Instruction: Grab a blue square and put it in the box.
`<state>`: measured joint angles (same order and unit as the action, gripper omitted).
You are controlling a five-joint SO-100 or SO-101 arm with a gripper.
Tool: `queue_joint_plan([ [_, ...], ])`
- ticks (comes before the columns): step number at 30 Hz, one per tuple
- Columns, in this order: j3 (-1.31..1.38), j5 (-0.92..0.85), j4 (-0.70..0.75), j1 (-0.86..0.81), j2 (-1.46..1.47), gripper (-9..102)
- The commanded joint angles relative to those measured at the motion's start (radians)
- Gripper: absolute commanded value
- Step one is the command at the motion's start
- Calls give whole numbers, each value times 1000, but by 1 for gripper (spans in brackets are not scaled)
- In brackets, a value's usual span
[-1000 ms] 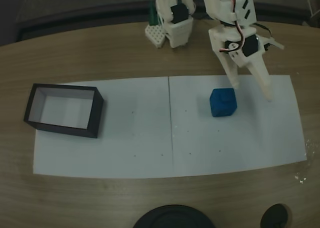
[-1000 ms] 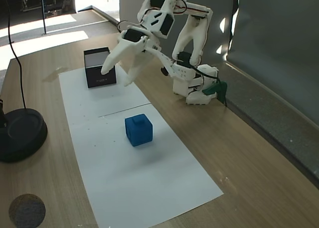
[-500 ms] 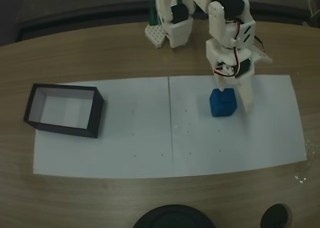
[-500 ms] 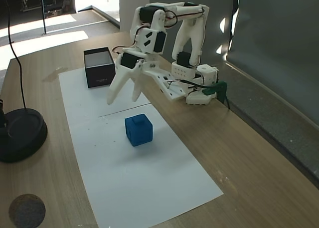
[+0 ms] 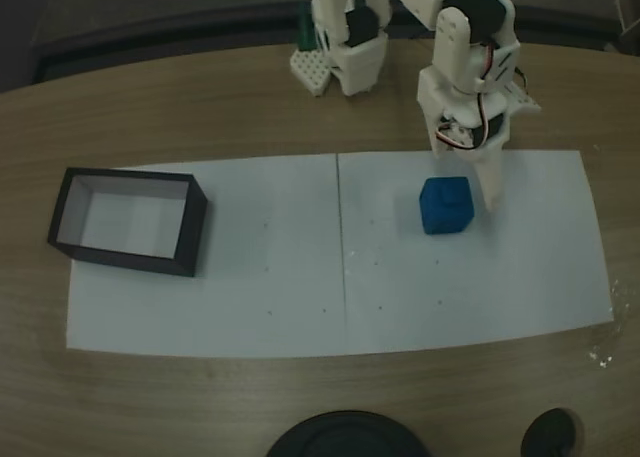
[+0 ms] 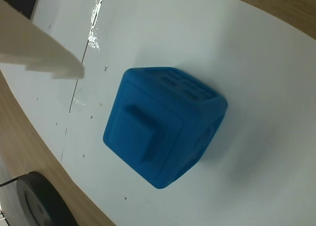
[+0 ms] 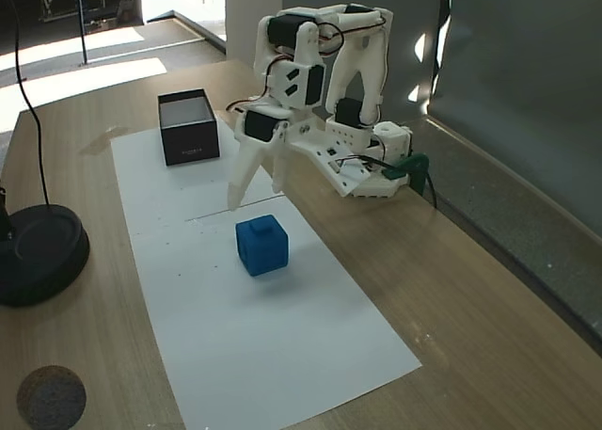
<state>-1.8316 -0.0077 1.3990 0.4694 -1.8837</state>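
Observation:
The blue square (image 5: 445, 205) is a small bright-blue cube resting on the white paper, right of the paper's middle seam. In a fixed view from the side, the blue square (image 7: 261, 245) lies just in front of my gripper (image 7: 256, 199). The gripper (image 5: 468, 182) points down, open, just above and behind the cube, holding nothing. In the wrist view the blue square (image 6: 163, 127) looms large, with one white finger (image 6: 34, 48) at the upper left. The box (image 5: 128, 220) is a black-walled tray with a pale inside, standing at the paper's left end, seen as the box (image 7: 188, 126) beyond the arm.
White paper sheets (image 5: 250, 297) cover the wooden table. The arm's base (image 5: 345, 47) stands at the table's far edge. A black round stand (image 7: 38, 251) and a small dark disc (image 7: 52, 397) sit off the paper on the near side.
The gripper has swung down from a raised slant to point at the table, closing in on the cube. The cube and box have not moved.

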Motion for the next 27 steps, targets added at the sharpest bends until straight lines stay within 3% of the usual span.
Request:
queue_joint_plan([
  [1, 12, 11, -14, 6, 15, 37],
  [27, -94, 25, -133, 69, 75, 37],
])
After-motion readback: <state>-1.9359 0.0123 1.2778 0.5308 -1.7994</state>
